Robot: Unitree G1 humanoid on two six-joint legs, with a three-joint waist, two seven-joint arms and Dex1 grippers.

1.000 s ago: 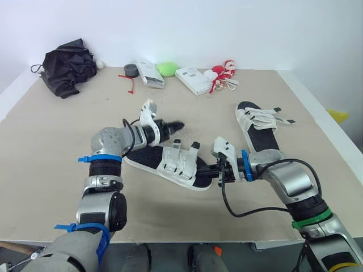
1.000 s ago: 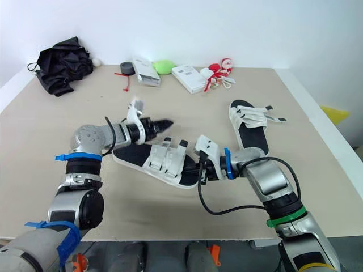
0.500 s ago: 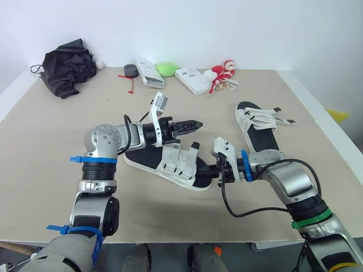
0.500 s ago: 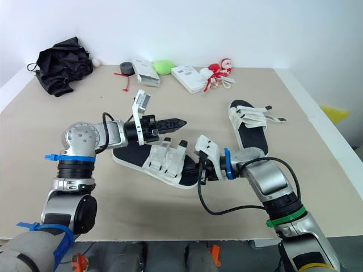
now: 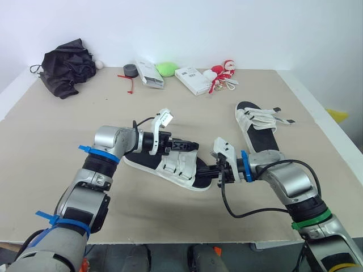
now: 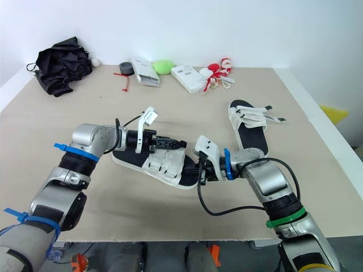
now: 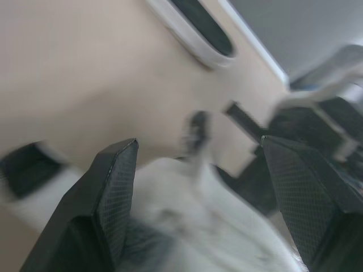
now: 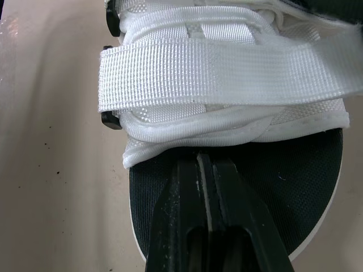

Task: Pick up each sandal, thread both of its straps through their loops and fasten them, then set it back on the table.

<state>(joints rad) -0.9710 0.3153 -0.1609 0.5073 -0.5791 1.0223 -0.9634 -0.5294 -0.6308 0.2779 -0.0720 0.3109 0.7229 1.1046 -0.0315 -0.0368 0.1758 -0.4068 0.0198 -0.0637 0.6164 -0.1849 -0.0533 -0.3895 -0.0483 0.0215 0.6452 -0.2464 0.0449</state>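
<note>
— On the worktop (image 5: 51, 136), starting from the left: where is the left end effector (image 5: 191, 146)?

— Reaching in low over the near sandal (image 5: 142, 161), which lies flat at the middle. Its black fingers are spread wide on either side of the white straps (image 5: 177, 163). They hold nothing. In the left wrist view the webbing sits between them, untouched as far as I can tell.

— How would the sandal itself handle?

— Light, I'd judge. The foam sole should have some bend, and the woven straps look soft and floppy with slightly stiffer black tips. It seems neither fragile nor slippery. It is best taken by a strap's free tip for threading and by the sole's edge for steadying.

— Is that where the right end effector (image 5: 216, 174) is?

— Yes, at the sandal's right end. Its fingers are pressed together, with the tips on the black footbed just beside the nearest strap. Whether they pinch the sole's rim or merely bear down on it, I cannot tell.

— And further right?

— The second sandal (image 5: 262, 141) lies well apart, flat on the worktop, its straps splayed loose. By the look of it, it is not yet fastened.
</note>
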